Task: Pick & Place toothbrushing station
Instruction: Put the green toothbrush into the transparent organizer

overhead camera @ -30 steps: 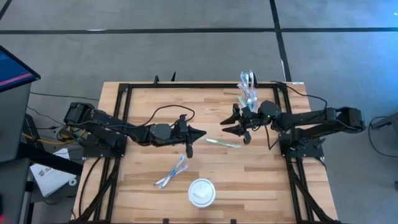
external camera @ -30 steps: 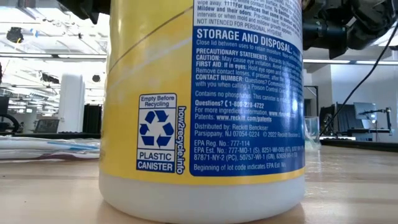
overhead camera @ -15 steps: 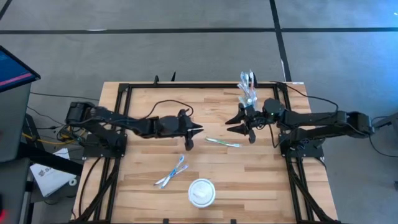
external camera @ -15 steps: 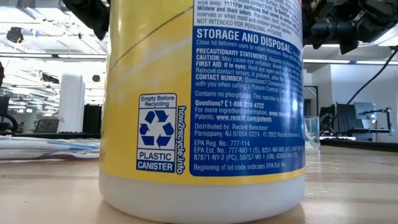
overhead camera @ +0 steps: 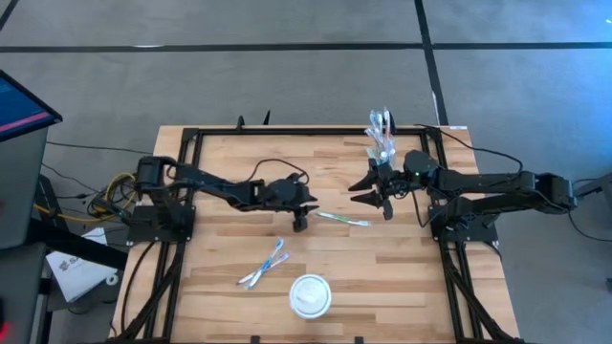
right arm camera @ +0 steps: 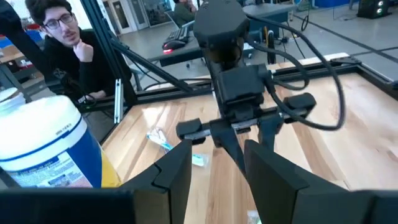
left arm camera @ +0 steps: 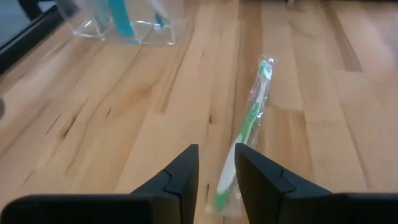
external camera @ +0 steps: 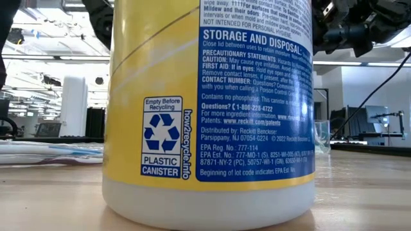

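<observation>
Here we see the left pincer [overhead camera: 300,221] low over the middle of the wooden tabletop [overhead camera: 402,277], right at one end of the green toothbrush [overhead camera: 342,219]. Its two dark fingers [left arm camera: 180,177] are a little apart, with a thin gap between them, and they hold nothing. In the left wrist view the green toothbrush [left arm camera: 244,134] lies flat in a clear wrapper. Its near end sits just in front of the fingers, and its long side runs away from them, with the pale brush head at the far end. From above, its long side runs almost straight across the tabletop, from the left pincer toward the right arm, tipped down a tiny bit on the right.

The right pincer [overhead camera: 366,192] waits near the back right of the tabletop, above the other end of the green toothbrush. Its fingers [right arm camera: 174,168] are partly open and hold nothing. Just behind it stands the clear tumbler [overhead camera: 381,134] with several wrapped toothbrushes standing inside.

Two more toothbrushes [overhead camera: 264,265] lie close together nearer the front, slanting up toward the right. The round white disc [overhead camera: 310,294] sits at the front edge, just beside them.

In the low view a big yellow and blue canister [external camera: 209,109] fills most of the picture. In the right wrist view a person [right arm camera: 53,37] sits beyond the tabletop.
</observation>
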Controlling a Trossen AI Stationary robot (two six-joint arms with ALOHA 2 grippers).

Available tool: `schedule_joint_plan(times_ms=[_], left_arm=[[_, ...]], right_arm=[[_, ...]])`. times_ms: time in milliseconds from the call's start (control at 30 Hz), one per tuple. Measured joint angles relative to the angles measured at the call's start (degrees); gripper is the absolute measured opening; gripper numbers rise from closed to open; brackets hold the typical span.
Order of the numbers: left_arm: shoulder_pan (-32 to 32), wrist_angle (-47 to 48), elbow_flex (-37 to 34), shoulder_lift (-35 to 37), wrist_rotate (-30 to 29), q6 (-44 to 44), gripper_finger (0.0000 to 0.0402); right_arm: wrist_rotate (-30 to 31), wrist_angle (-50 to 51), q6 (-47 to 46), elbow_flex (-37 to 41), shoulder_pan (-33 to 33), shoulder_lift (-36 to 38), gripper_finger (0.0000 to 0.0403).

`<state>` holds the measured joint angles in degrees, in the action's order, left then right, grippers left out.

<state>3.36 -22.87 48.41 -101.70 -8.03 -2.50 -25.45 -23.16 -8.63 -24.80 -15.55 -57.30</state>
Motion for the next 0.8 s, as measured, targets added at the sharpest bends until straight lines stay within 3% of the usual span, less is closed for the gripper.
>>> schedule_joint_plan(times_ms=[467,800], left_arm=[[0.0,0.96,7.15,-10.77,1.04,4.17,0.0099],[-0.25,1.12,7.49,-12.17,3.62,4.92,0.0099]], right_arm=[[0.0,0.93,1.62,0.0,0.0,0.0,0.0138],[0.0,0.92,1.69,0.0,-0.43,0.0,0.0138]])
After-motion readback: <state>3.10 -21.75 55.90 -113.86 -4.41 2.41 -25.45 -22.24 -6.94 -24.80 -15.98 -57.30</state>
